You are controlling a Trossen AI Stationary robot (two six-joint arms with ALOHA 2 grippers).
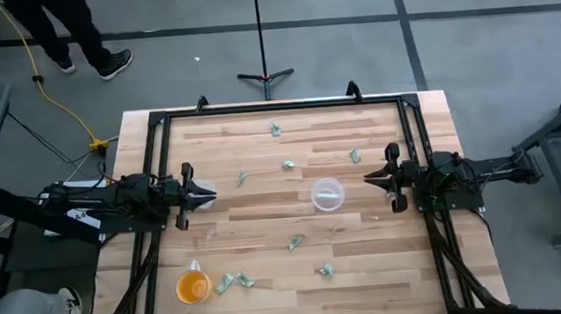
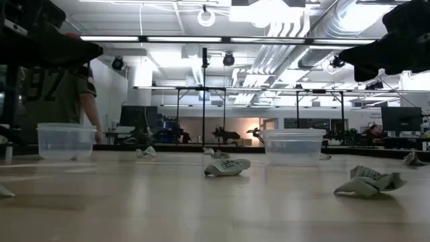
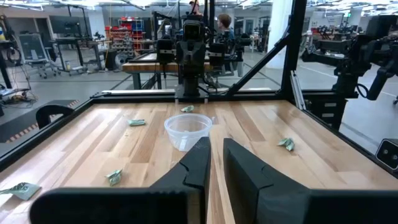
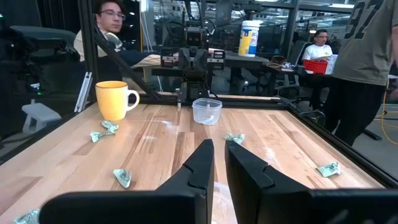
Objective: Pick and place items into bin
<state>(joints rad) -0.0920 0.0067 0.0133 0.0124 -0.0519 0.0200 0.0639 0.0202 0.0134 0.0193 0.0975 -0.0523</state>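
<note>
on the wooden table (image 1: 271, 288), seen from the high view, the scraps (image 1: 295, 242) lie scattered and none appears to be inside a bin. a clear round bin (image 1: 328, 194) stands near the middle of the table, nearer the right arm; in the left wrist view it looks empty, though its bottom is not fully visible. the low view shows a second clear tub (image 2: 65, 140) at its left, which looks empty as well. scraps are visible along the far edge, around the middle, and in a small cluster just beside the orange cup (image 1: 192, 285) at the near left corner. the left gripper (image 1: 206, 192) hangs at the left side of the table and the right gripper (image 1: 368, 178) at the right side, both well apart from every scrap. each wrist view shows the fingers (image 3: 200, 163) with only a narrow gap between them and nothing held; the right fingers (image 4: 200, 163) stand the same way. judged from this layout, the task is at its start: no scrap is binned, and all of them remain to be picked and placed.
</note>
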